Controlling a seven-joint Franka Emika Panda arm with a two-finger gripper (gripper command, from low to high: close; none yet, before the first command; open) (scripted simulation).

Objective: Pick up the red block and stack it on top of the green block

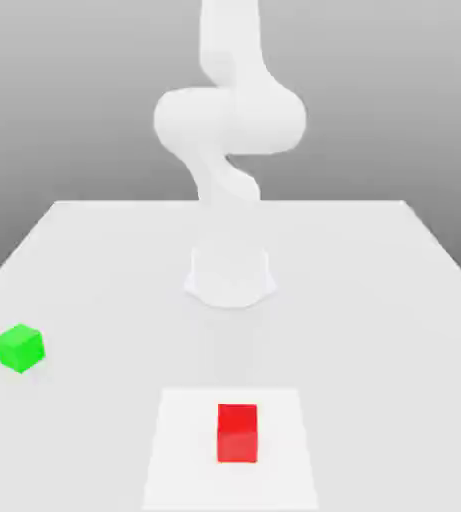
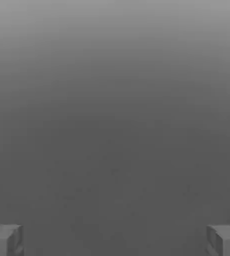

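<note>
Exterior view first: one white robot arm (image 1: pixel 229 130) rises from its round base (image 1: pixel 230 275) at the middle of a pale table (image 1: pixel 374 300), its upper links curling up out of the top of the shot. Count the blocks and we have two, one of each colour. One red block (image 1: pixel 237 432) sits near the front edge, on the centre line, on a lighter square patch (image 1: pixel 284 450) of the tabletop. One green block (image 1: pixel 20 348) sits well apart from it, over on the exterior view's left and slightly farther back, turned a little so a corner faces us. Neither block touches anything but the table, and the arm is well clear of both.

Over to the hand view: two grey fingertips (image 2: pixel 5 240) poke in at opposite corners, and the gripper (image 2: pixel 115 241) between them is spread wide with nothing in its grasp. Beyond them lies plain grey background.
</note>
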